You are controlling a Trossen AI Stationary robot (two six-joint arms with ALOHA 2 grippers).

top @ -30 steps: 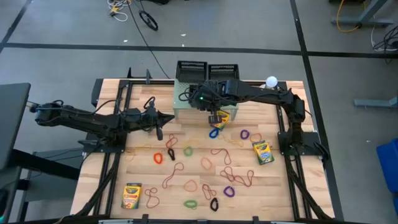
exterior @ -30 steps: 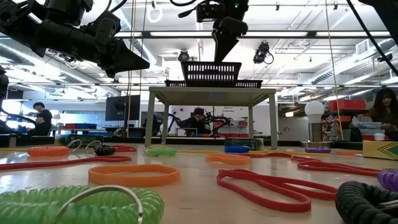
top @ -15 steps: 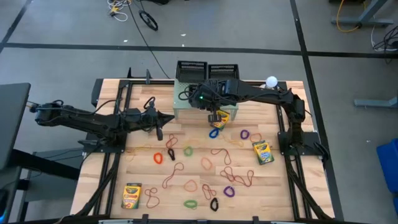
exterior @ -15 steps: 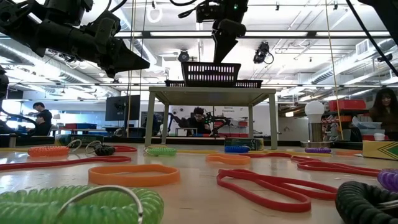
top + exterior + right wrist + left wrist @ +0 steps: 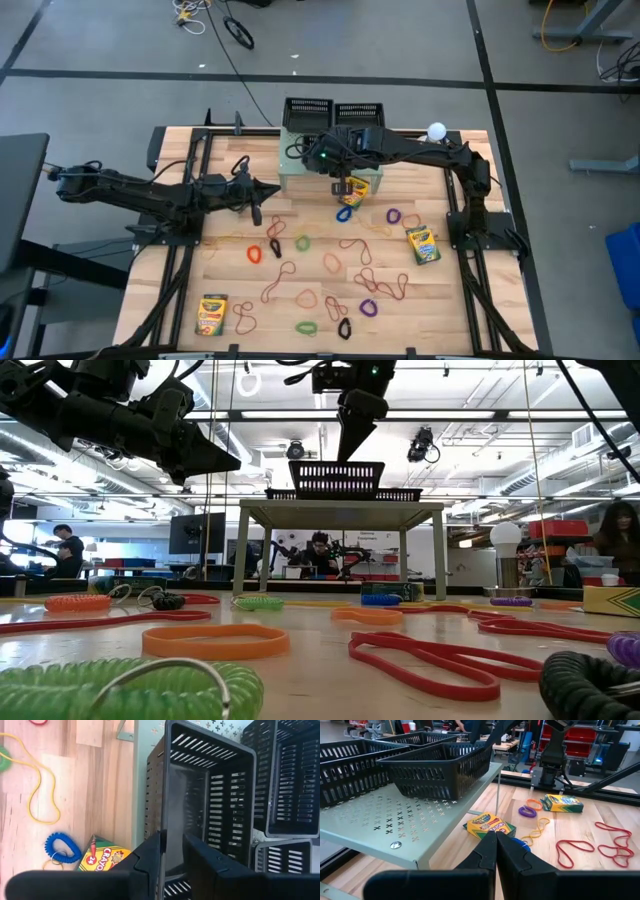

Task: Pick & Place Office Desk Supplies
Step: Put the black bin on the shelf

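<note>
**Right hand up by the trays, left hand parked**

The right hand hangs at the front edge of the pale green perforated metal riser, over the front one of the three black mesh plastic trays on top of it. In its wrist view the fingers sit nearly together with only a slim gap, nothing between them. Right below it, a small yellow-and-green crayon box pokes out from under the riser's edge, with a blue coiled loop just beside it.

The left hand is on the left half of the light wooden slatted desk, fingers pressed together and empty, with bare wood around it.

Most of the thin coloured rubber-band loops crowd the middle and front of the desk. Another crayon box lies near the right edge, one more near the front-left corner.

Compared with a second ago: the right hand has inched a bit toward the riser and sits slightly higher in the low view. The left arm, boxes and bands haven't budged.
</note>
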